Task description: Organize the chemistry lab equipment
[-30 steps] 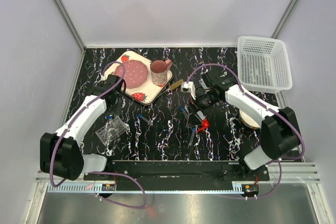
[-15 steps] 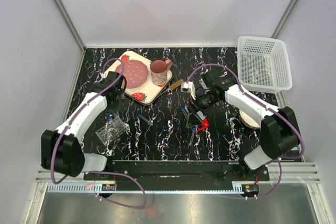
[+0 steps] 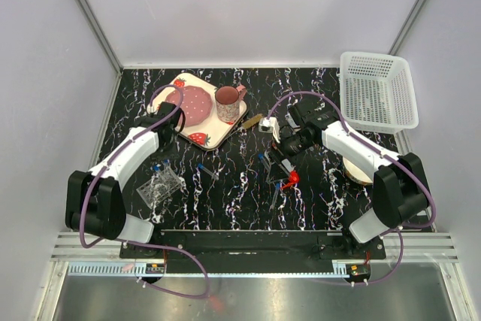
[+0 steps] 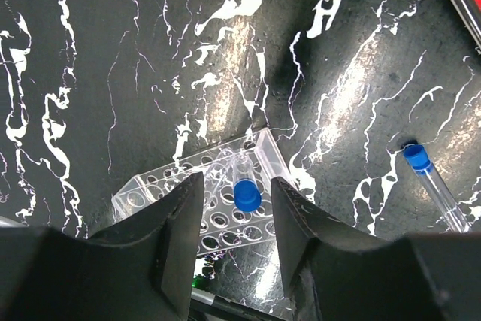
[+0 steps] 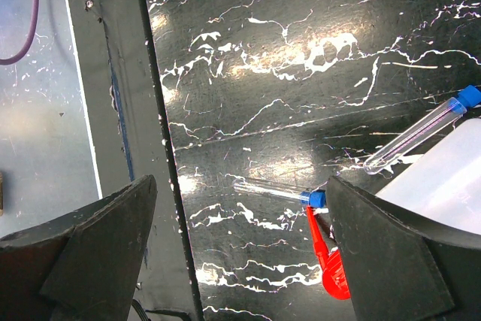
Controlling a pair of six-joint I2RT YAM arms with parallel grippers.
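Our left gripper (image 4: 234, 181) hangs with jaws apart, clamping nothing, over the clear rack (image 4: 150, 195), where one blue-capped tube (image 4: 246, 195) stands upright. The loose tube (image 4: 434, 189) lies flat to its right, long axis diagonal, cap seemingly pointing rackward; our wide-open right gripper (image 5: 240, 183) sits farther off

The left end effector (image 4: 229, 249) points down at a tilt at the end of an arm stretched forward from its base, jaws partly parted, gripping nothing. The right end effector (image 5: 240, 261) slants well off straight down, its arm bent inward at the elbow, jaws spread wide and empty.
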